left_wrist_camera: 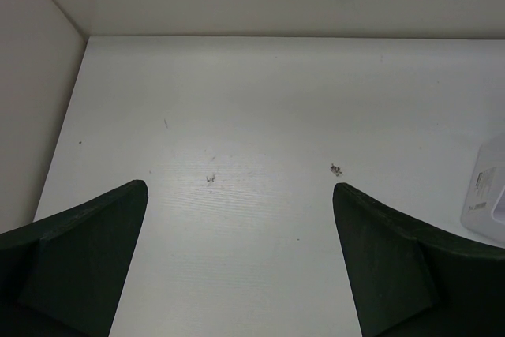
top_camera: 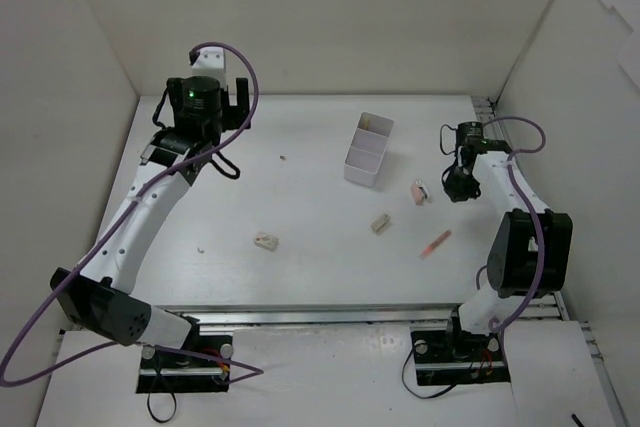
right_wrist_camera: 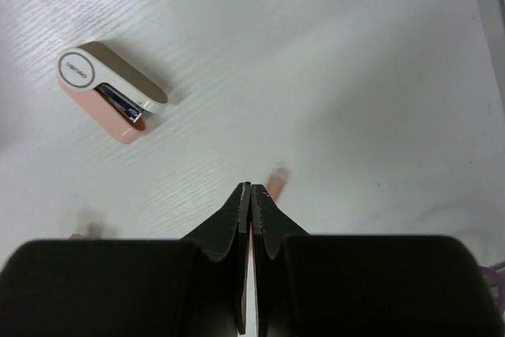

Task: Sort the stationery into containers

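The white divided box [top_camera: 368,150] stands at the middle back; its corner shows in the left wrist view [left_wrist_camera: 488,195]. A pink-and-white stapler-like piece [top_camera: 420,193] lies right of the box and shows in the right wrist view [right_wrist_camera: 110,92]. A beige block [top_camera: 380,224] lies nearer, another beige block [top_camera: 265,241] lies left of centre, and a red-orange pen [top_camera: 435,244] lies at the front right. My right gripper [top_camera: 457,185] [right_wrist_camera: 251,187] is shut and empty, raised above the table just right of the stapler; the pen's blurred tip [right_wrist_camera: 276,179] shows past its fingers. My left gripper [top_camera: 215,97] [left_wrist_camera: 241,187] is open and empty over the far left.
White walls enclose the table on the left, back and right. A tiny speck [top_camera: 282,158] lies left of the box, another [top_camera: 202,247] at the left front. Small dark marks [left_wrist_camera: 336,169] dot the tabletop under the left gripper.
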You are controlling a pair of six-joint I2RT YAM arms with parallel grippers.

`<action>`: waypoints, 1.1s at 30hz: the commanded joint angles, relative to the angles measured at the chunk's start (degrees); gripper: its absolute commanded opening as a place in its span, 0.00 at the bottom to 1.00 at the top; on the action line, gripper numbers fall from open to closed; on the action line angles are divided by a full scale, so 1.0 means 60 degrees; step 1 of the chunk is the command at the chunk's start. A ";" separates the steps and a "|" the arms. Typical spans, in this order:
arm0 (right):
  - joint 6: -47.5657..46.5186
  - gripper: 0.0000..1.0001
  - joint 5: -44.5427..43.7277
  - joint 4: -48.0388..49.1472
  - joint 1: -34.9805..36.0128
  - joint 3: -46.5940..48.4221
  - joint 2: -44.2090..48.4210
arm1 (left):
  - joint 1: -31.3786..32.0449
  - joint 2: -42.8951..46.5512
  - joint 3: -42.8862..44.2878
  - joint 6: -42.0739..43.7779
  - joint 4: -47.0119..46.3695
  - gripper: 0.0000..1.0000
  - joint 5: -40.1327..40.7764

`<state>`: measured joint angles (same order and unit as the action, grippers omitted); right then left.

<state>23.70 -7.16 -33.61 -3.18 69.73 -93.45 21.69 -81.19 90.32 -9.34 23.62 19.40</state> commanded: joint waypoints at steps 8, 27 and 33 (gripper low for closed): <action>0.0634 0.40 0.0695 0.0122 -0.0467 -0.0490 0.0181 | 0.0047 0.0275 -0.0493 -0.0347 -0.0787 1.00 -0.0785; 0.6140 0.70 -0.0506 0.4693 0.2228 -0.2246 0.0223 | -0.0348 0.0537 -0.1562 -0.0069 -0.1372 1.00 -0.2749; 0.6435 0.69 -0.0653 0.4429 0.2346 -0.3008 0.0487 | -0.0700 0.0875 -0.2104 -0.0273 -0.1753 1.00 -0.3510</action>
<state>59.20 -7.77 -6.26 10.74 53.19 -93.23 18.59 -78.56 77.17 -10.72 18.24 1.45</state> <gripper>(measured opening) 0.694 0.997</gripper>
